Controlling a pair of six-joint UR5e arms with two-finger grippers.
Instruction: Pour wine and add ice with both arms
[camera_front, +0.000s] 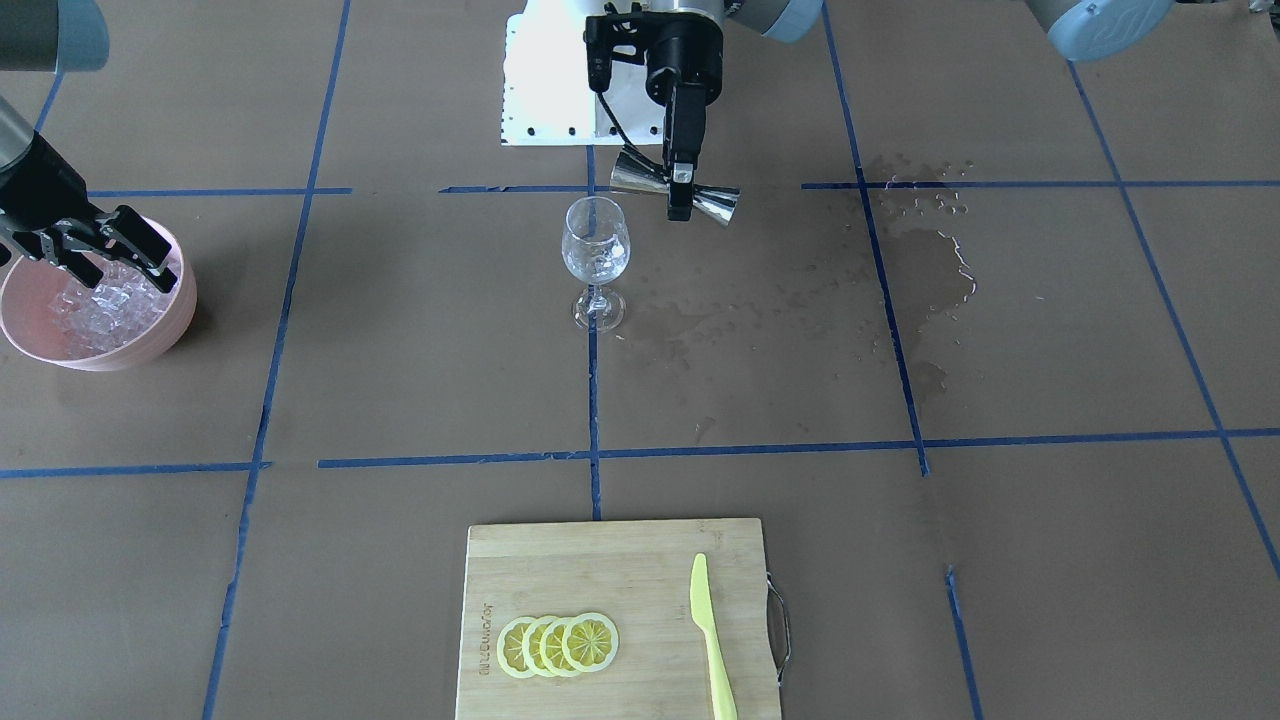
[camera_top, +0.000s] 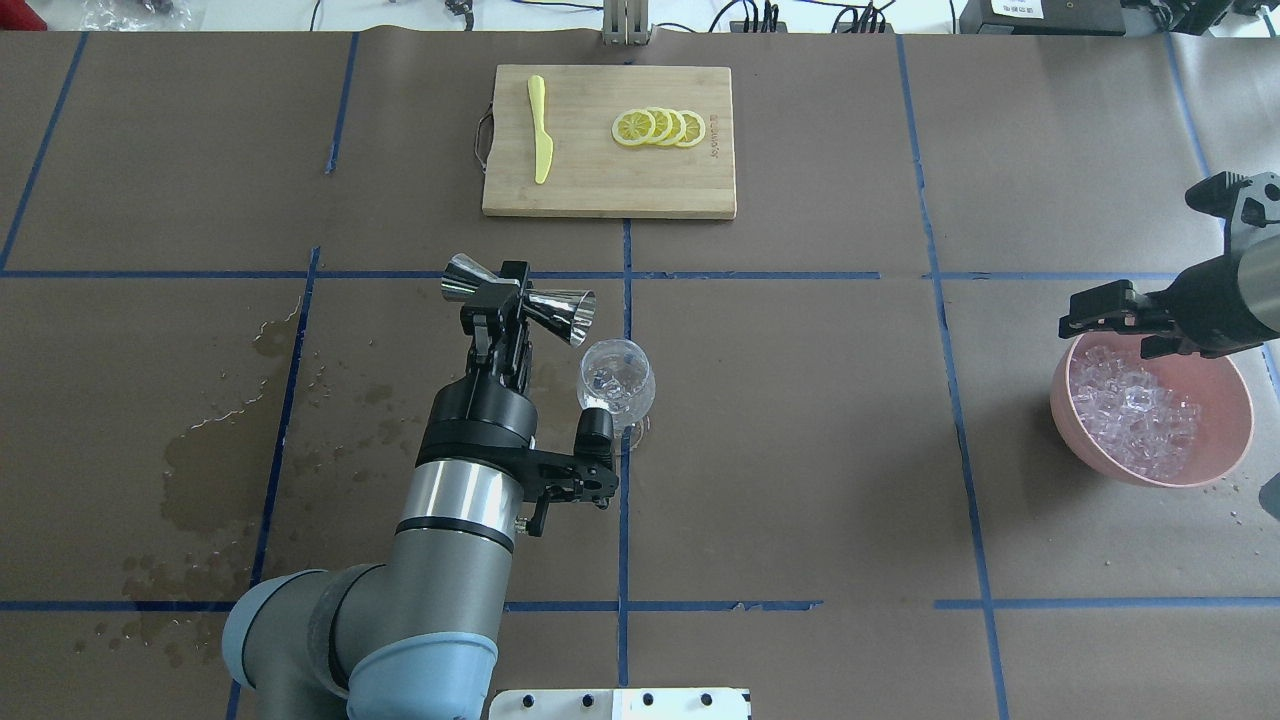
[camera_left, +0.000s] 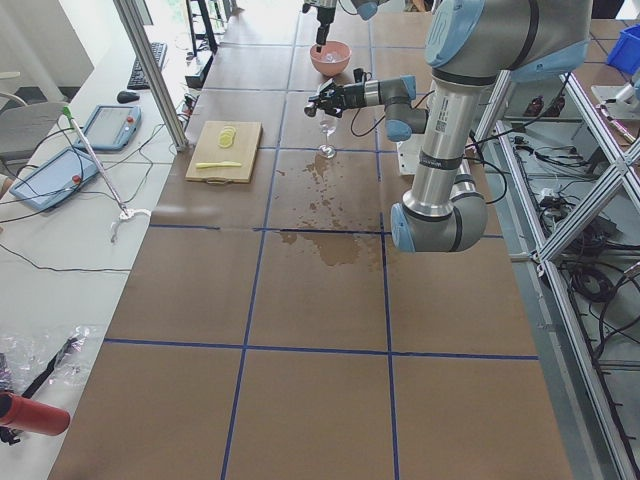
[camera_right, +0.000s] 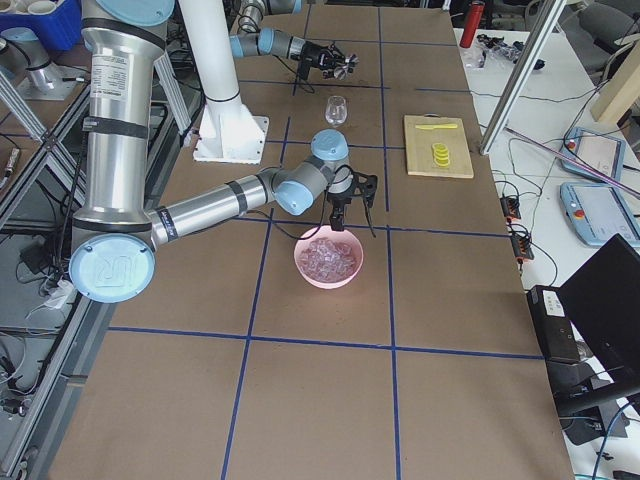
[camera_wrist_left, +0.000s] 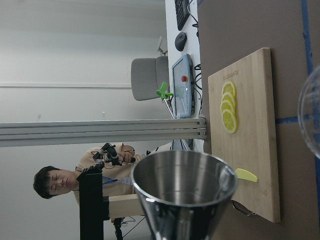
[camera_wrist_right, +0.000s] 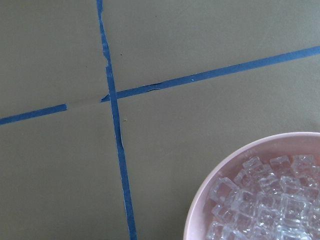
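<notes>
- Ice (camera_top: 1135, 410) is heaped in the pink bowl (camera_top: 1215, 385) at the robot's right end of the table (camera_top: 800, 450). The right gripper (camera_front: 125, 272) hovers just over it, fingers spread wide with nothing between them.
- My guess on the cubes: small, hard, light and slick. I'd pinch one on top of the heap across two flat faces. Grab a corner and it'll probably squirt out.
- Left gripper (camera_top: 500, 295) is clamped on the waist of a steel jigger (camera_top: 560, 308). It's lying sideways, with one mouth right at the rim of the wine glass (camera_top: 615, 385).
- That glass stands mid-table on a thin stem. It looks fragile and tippy, so I'd keep any ice drop low and gentle.
- Wine (camera_top: 210, 470) mostly shows as dark wet patches on the brown paper, on the robot's left side and around the foot of the glass.
- Hard to make out:
  - Something glints inside the glass, but I can't tell if it's liquid, ice or just reflections.
  - The jigger cup in the left wrist view looks empty, though only that end shows, and the glass is cut off at that view's edge.
  - The right wrist view shows no fingers at all, just a slice of the bowl.
</notes>
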